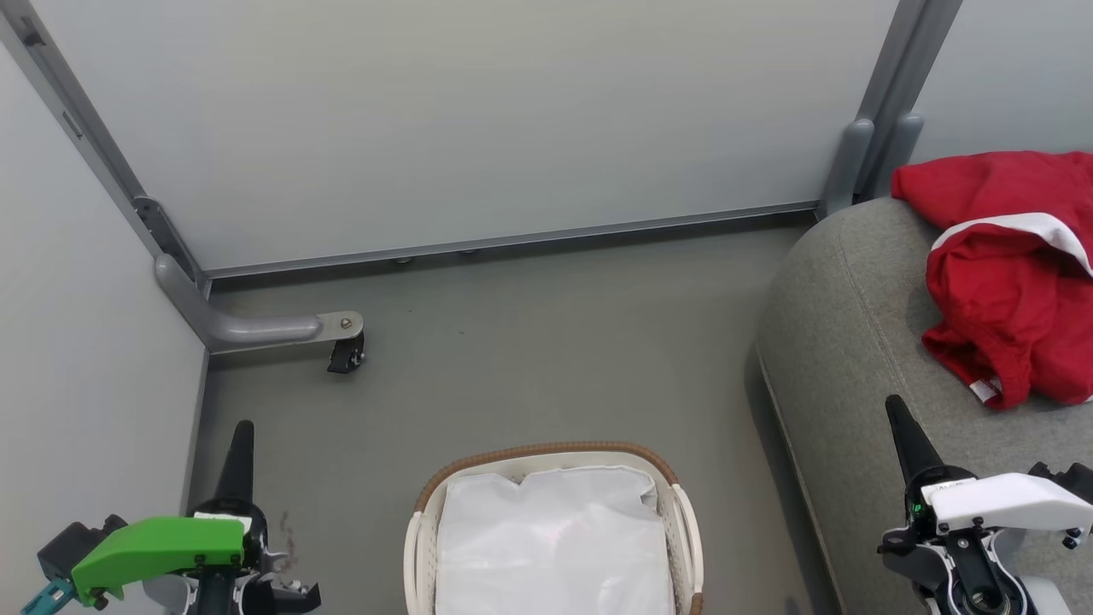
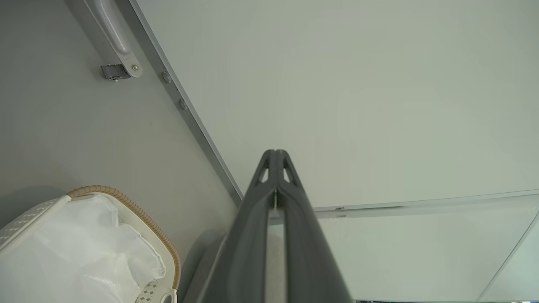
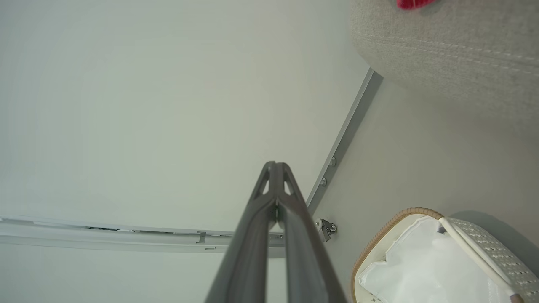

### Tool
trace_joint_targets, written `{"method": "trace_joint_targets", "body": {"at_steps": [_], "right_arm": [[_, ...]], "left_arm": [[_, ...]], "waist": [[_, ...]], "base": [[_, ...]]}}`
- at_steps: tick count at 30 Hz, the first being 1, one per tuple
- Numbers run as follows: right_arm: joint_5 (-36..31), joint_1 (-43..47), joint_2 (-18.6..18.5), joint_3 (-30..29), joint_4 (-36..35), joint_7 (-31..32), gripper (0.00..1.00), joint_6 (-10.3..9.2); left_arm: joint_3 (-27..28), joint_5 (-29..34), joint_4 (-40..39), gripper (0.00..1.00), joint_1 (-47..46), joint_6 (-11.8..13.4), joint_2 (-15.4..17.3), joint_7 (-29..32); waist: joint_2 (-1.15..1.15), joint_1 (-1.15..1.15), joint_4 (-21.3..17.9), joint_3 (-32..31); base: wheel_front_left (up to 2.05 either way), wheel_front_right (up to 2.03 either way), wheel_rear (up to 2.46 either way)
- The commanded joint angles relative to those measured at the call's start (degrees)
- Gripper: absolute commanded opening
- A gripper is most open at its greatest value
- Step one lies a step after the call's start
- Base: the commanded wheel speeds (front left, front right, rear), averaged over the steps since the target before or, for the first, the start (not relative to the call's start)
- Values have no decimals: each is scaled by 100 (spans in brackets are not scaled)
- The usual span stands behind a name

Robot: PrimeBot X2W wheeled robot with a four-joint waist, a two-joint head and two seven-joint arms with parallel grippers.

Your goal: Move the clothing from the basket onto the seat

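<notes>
Left gripper (image 1: 236,444): nearest, at about 7 o'clock in the head view. Its two dark fingers are pressed together with nothing between them, tips pointing up over bare floor. The left wrist view confirms the fingers meet at the tip (image 2: 276,156). I judge it parked, as it sits apart from every task item.

Right gripper (image 1: 898,420): at about 4 o'clock in the head view, fingers likewise together and empty, over the near edge of the seat. The right wrist view shows the tips joined (image 3: 276,168). It reads as drawn back to rest.

Basket (image 1: 423,521): at 6 o'clock, between the two grippers, on the floor. White perforated walls with a brown woven rim.

Basket contents: just the plain white liner (image 1: 555,538), crumpled and lying loose. No red fabric can be seen inside, from the head or from either wrist camera, so I judge it emptied.

Floor (image 1: 529,342): grey, running out toward 12 o'clock.

Seat (image 1: 841,342): large grey upholstered seat at 3 o'clock, just beside the basket, with a stitched seam along its rounded side.

Clothing (image 1: 1016,282): at about 2 o'clock, heaped on top of the seat, red with a white band and a small white label at the lower fold. Whether this heap is one garment or two I cannot tell.

Task state: by my reading, finished or nearly so.

Partition (image 1: 478,120): farthest, at 12 o'clock, pale panels on a grey frame with a castor foot (image 1: 346,352) at 10 o'clock.
</notes>
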Motion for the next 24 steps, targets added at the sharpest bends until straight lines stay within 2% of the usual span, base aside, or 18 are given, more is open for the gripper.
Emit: {"method": "trace_joint_targets", "body": {"at_steps": [1, 24], "right_arm": [[130, -70, -37, -26, -55, 44, 0, -4], [1121, -66, -47, -77, -143, 305, 0, -4]], "left_arm": [[47, -131, -47, 0, -122, -40, 27, 29], [196, -987, -108, 0, -191, -89, 32, 292]], "waist": [[0, 0, -2, -2], [0, 0, -35, -40]], "base": [[0, 0, 0], [0, 0, 0]]}}
